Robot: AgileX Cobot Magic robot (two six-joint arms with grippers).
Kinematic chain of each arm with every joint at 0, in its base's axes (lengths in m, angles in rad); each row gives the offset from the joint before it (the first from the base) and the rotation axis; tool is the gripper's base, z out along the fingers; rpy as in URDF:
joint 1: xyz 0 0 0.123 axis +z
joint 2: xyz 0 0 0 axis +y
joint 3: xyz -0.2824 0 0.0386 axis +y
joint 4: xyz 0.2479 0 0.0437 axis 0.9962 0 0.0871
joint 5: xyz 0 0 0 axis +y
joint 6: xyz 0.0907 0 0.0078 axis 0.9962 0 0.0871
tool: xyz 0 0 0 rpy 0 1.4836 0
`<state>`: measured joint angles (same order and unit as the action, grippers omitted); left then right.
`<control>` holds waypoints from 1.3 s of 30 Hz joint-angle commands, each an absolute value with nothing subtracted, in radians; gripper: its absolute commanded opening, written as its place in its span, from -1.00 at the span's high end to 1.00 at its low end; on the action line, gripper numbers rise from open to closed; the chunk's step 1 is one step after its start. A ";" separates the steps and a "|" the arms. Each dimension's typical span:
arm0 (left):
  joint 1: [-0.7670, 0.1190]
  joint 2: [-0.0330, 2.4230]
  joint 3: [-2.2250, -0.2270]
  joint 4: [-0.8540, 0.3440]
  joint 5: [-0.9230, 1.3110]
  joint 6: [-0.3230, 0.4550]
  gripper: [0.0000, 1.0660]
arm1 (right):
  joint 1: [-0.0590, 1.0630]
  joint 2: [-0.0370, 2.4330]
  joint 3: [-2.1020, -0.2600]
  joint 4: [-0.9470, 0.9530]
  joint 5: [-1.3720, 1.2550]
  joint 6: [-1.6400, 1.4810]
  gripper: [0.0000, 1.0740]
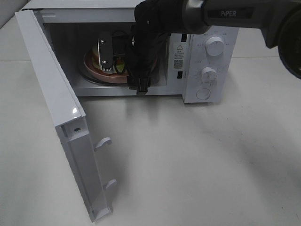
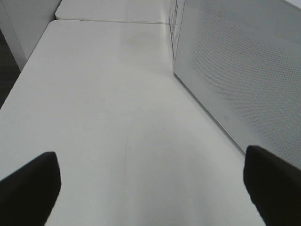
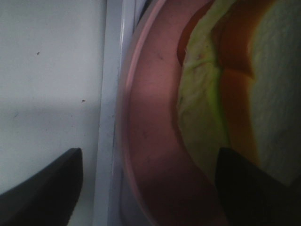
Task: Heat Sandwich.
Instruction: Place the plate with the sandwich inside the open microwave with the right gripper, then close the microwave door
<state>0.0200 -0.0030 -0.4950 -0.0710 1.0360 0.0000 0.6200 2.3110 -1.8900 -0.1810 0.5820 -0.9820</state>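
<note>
Microwave (image 1: 207, 61): one white, boxy, smooth-sided oven; in the left wrist view its side wall is finely perforated.
Door (image 1: 51, 108): one flat white panel, swung wide open from the microwave's left edge; two small curved hooks (image 1: 102, 142) on its free edge.
Controls: two round ribbed dials (image 1: 215, 46) and one round button (image 1: 203, 93), stacked on the microwave's front panel.
Plate (image 3: 150, 141): one round, pinkish-red, smooth, with a raised rim; inside the microwave.
Sandwich (image 3: 202, 108): one, lying on the plate inside the microwave; spongy pale bread, an orange layer, a crinkled yellow-green leaf.
Right gripper (image 3: 148, 188): reached into the microwave, two dark fingers spread wide either side of the plate rim, grasping nothing.
Left gripper (image 2: 150, 188): released, fingers far apart, over the table (image 2: 103, 103) beside the microwave's perforated wall.
Table: matte white, under the microwave.
</note>
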 commanded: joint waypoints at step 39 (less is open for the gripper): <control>0.022 -0.031 -0.493 -0.071 1.027 0.000 -0.94 | 0.620 1.758 -1.202 -0.176 0.396 -0.833 -0.41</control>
